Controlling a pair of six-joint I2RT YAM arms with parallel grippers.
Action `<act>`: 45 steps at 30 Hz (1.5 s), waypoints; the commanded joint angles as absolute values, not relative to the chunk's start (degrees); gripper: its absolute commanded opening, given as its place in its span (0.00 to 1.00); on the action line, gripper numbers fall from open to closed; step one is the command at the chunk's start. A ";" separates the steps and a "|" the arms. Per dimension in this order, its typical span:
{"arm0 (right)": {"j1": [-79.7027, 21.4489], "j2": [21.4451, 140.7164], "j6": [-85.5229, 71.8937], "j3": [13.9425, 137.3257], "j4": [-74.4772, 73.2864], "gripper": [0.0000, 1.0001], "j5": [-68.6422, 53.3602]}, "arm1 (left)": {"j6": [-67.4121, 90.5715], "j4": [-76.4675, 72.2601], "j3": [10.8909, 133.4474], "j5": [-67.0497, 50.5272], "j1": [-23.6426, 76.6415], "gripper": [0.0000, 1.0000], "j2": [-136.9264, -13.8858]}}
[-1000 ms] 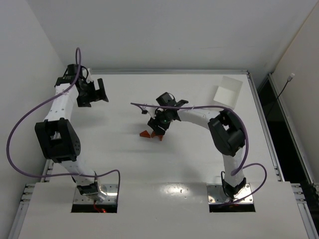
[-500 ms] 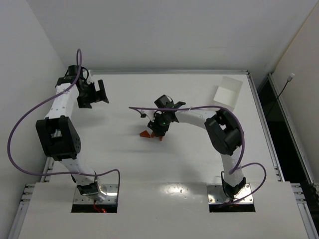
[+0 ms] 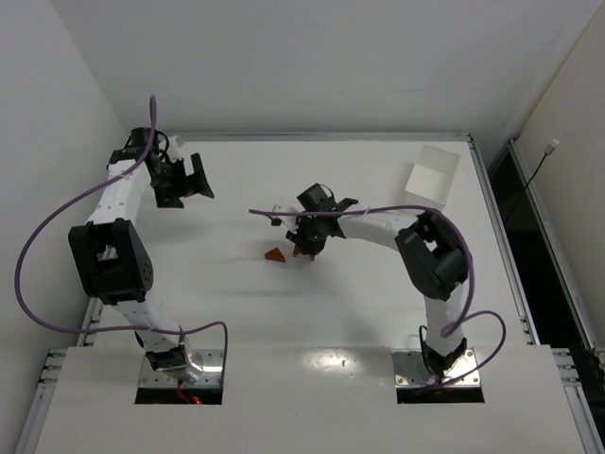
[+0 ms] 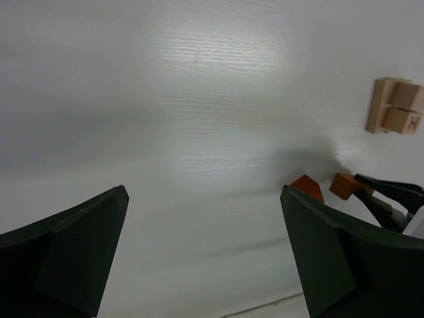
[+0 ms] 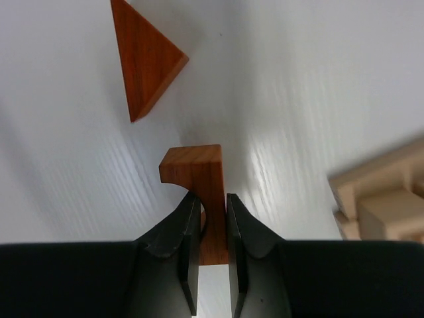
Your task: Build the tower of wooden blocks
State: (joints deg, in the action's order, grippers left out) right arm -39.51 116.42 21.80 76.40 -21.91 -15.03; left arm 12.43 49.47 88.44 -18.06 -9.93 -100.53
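My right gripper is shut on a reddish-orange block with a curved notch and holds it near the table's middle. A reddish-orange wedge lies on the table just beyond the block, apart from it; it also shows in the top view and the left wrist view. A cluster of pale tan blocks stands to the right of the held block and shows in the left wrist view. My left gripper is open and empty at the far left.
A white rectangular tray stands at the back right. A purple cable runs along each arm. Walls close the table on the left and at the back.
My right gripper has closed on the orange block. My left gripper has moved a little to the right.
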 commanded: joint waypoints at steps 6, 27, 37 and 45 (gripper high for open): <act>-42.09 90.89 24.87 58.11 15.23 0.00 3.67 | 1.41 52.29 81.05 -61.48 -13.54 1.00 -100.72; -45.62 84.11 69.34 20.66 78.11 0.00 -19.42 | -11.77 53.61 89.82 -41.25 10.26 0.61 -90.97; -50.53 87.80 75.85 25.57 70.59 0.00 -9.86 | -12.39 50.98 90.00 -31.49 21.70 0.65 -86.13; -50.54 91.05 75.33 29.53 67.32 0.00 -4.23 | -13.71 51.50 89.47 -27.16 26.98 0.69 -83.67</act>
State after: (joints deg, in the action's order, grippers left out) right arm -50.35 90.19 75.44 27.27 66.57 -6.46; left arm -12.10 52.66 88.23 -29.56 25.28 -85.97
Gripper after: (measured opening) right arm 0.136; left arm 0.685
